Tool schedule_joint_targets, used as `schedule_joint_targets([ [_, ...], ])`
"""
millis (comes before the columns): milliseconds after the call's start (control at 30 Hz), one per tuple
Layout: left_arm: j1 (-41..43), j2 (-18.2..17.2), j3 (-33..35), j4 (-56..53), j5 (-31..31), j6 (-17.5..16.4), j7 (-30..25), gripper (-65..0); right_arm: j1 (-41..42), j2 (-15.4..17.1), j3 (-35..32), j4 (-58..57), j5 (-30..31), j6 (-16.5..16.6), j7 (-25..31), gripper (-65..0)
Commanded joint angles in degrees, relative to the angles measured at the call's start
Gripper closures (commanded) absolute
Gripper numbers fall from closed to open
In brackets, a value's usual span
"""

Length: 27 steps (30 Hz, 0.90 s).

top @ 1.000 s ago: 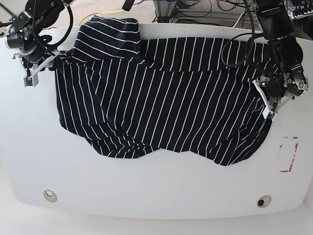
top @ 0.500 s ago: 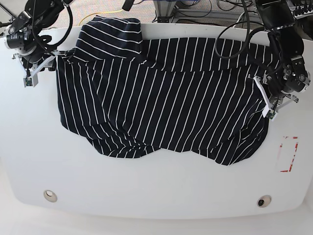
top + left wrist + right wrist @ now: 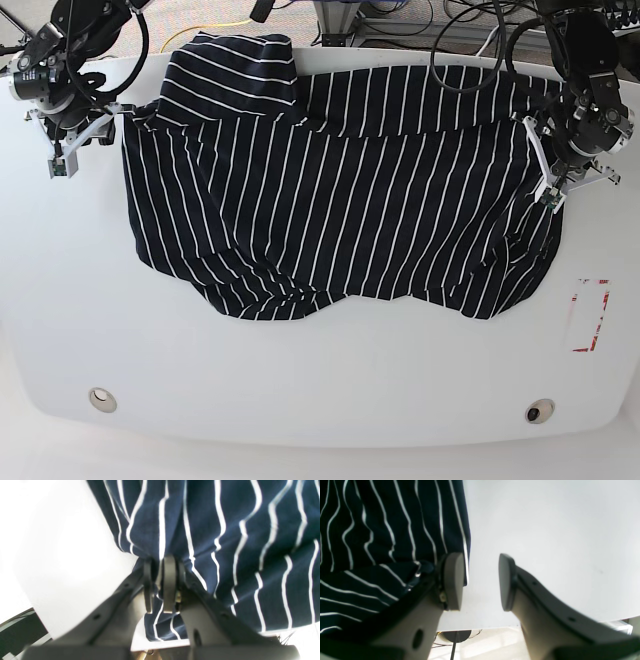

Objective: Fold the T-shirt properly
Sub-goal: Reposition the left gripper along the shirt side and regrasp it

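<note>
The T-shirt, dark navy with thin white stripes, lies spread across the white table, its lower hem wavy and one sleeve folded over at the back left. My left gripper is at the shirt's right edge. In the left wrist view this gripper is shut on a pinch of striped cloth. My right gripper is at the shirt's left corner. The right wrist view shows it open, one finger resting at the cloth's edge and the other over bare table.
A red-and-white marker is on the table at the right. Two round holes sit near the front edge. Cables and equipment crowd the space behind the table's back edge.
My left gripper has closed on the shirt's right edge and pulled it back and outward, stretching the cloth flatter and shifting the hem. The right gripper has stayed put.
</note>
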Motion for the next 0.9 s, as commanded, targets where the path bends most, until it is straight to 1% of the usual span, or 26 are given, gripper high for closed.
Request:
schedule_joint_targets([
  [0, -0.28, -0.84, -0.26, 1.34, 0.27, 0.11, -0.78, -5.4, 0.15, 0.86, 0.23, 0.87, 0.43, -0.07, 0.76, -22.5],
  [167, -0.11, -0.76, -0.26, 1.69, -0.08, -0.24, -0.78, -19.0, 0.15, 0.86, 0.14, 0.87, 0.43, -0.07, 0.76, -22.5],
  [200, -0.11, -0.67, -0.35, 1.78, -0.08, -1.74, -0.78, -21.2, 0.15, 0.86, 0.14, 0.87, 0.43, -0.07, 0.76, -22.5],
  [233, -0.11, -0.58, -0.61, 1.78, -0.08, -2.05, -0.78, -21.9, 0.15, 0.86, 0.14, 0.87, 0.43, -0.07, 0.76, -22.5],
  [400, -0.28, -0.49, -0.7, 1.69, 0.01, -2.05, 1.77, -21.8, 0.15, 1.12, 0.14, 0.87, 0.43, -0.07, 0.76, -22.5],
  [567, -0.55, -0.4, -0.7, 1.69, 0.18, -2.05, 1.86, -21.8, 0.06, 1.03, 0.14, 0.87, 0.43, -0.07, 0.76, -22.5],
  [700, -3.45, -0.32, -4.3, 1.42, 0.01, -2.05, 1.86, -22.1, 0.15, 0.94, 0.14, 0.87, 0.52, -0.07, 0.76, -22.5],
  [767, -6.0, 0.3, -6.24, 0.9, 0.36, -2.05, 1.86, -22.2, 0.15, 0.86, 0.14, 0.87, 0.52, -0.07, 0.76, -22.5],
  [867, -8.64, 0.3, -5.97, -0.6, 0.36, -2.05, 1.86, -22.2, 0.15, 0.86, 0.14, 0.87, 0.61, -0.07, 0.76, -22.5],
])
